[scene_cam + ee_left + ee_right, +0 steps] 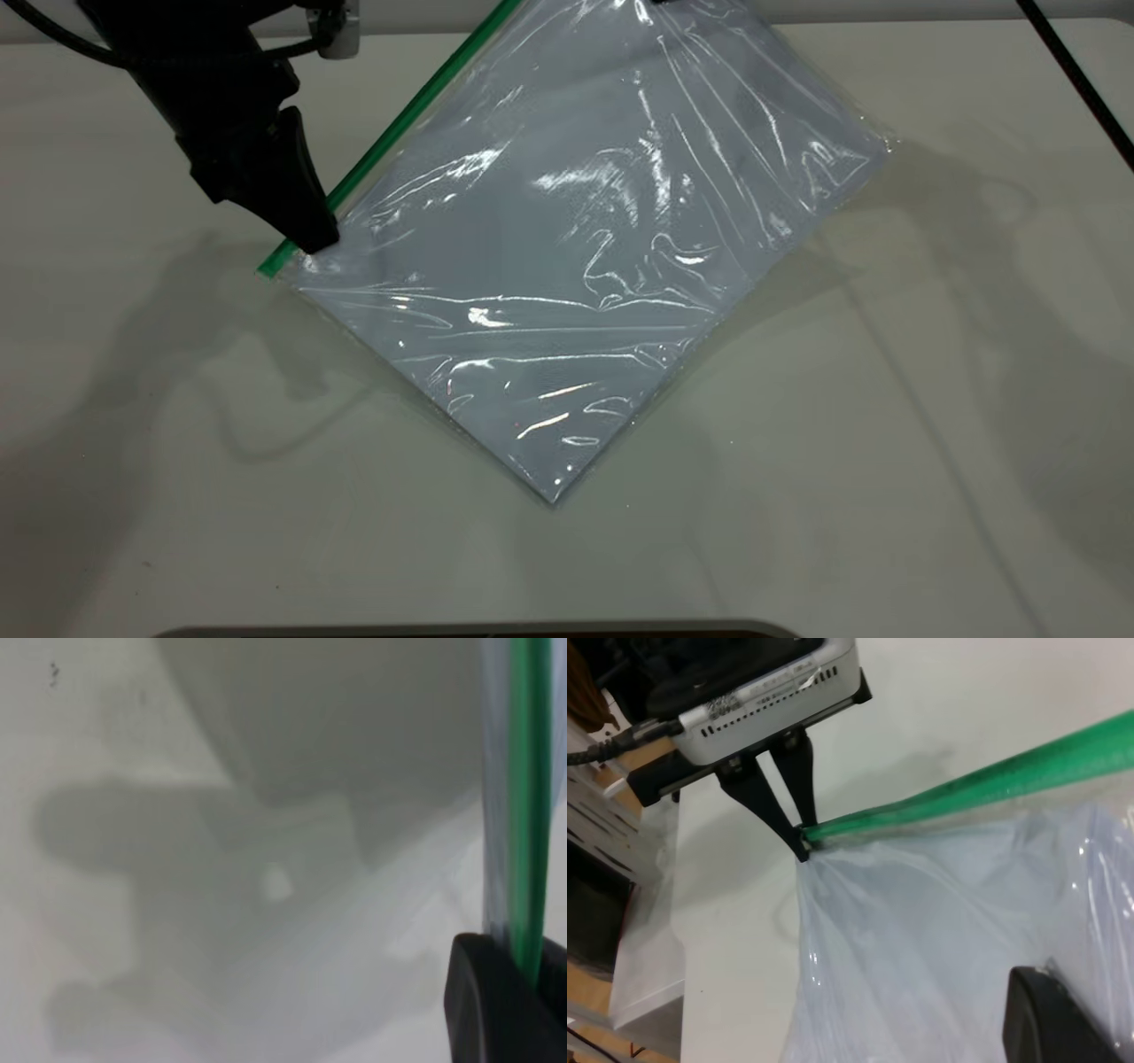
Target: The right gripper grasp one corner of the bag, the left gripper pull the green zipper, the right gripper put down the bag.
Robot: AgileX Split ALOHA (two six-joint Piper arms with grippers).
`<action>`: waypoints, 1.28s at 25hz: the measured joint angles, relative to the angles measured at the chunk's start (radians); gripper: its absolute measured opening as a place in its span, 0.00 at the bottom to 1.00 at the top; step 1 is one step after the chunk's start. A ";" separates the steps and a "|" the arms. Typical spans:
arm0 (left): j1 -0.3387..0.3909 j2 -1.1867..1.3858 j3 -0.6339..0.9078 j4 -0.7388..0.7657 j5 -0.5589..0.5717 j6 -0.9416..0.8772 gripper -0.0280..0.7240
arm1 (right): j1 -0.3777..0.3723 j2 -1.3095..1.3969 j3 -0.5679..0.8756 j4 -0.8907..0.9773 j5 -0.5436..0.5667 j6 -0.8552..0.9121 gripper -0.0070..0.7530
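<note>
Right wrist view alone: left gripper (804, 843) pinching green zipper (983, 785).

L gripper (804, 840) pinching green zipper (983, 784) end — bag (948, 939) hanging.

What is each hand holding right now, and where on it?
The left hand pinches the green zipper at its end, at the bag corner. The right hand pinches the bag's clear plastic.

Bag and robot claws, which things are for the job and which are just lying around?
For the job: bag, green zipper, left gripper pinching the zipper's end, right gripper pinching the bag's clear plastic.
Just there: table, black cable near its far right corner.
</note>
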 joint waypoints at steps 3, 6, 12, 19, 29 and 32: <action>0.000 0.000 0.000 0.012 0.002 0.000 0.12 | -0.007 0.000 -0.002 0.000 0.000 0.000 0.05; 0.000 0.000 0.001 0.023 0.005 -0.004 0.12 | -0.011 0.000 -0.002 -0.001 0.000 0.004 0.06; 0.008 0.003 0.011 0.055 0.020 -0.032 0.20 | -0.029 -0.001 -0.006 -0.024 -0.010 0.023 0.12; 0.011 0.011 0.016 -0.038 0.023 -0.051 0.53 | -0.045 -0.014 -0.014 -0.034 -0.048 0.084 0.45; 0.010 -0.008 -0.091 -0.157 0.017 -0.334 0.73 | -0.045 -0.014 -0.077 -0.188 -0.093 0.295 0.73; 0.010 -0.065 -0.166 -0.064 0.037 -0.507 0.73 | -0.045 -0.035 -0.166 -0.386 -0.088 0.473 0.73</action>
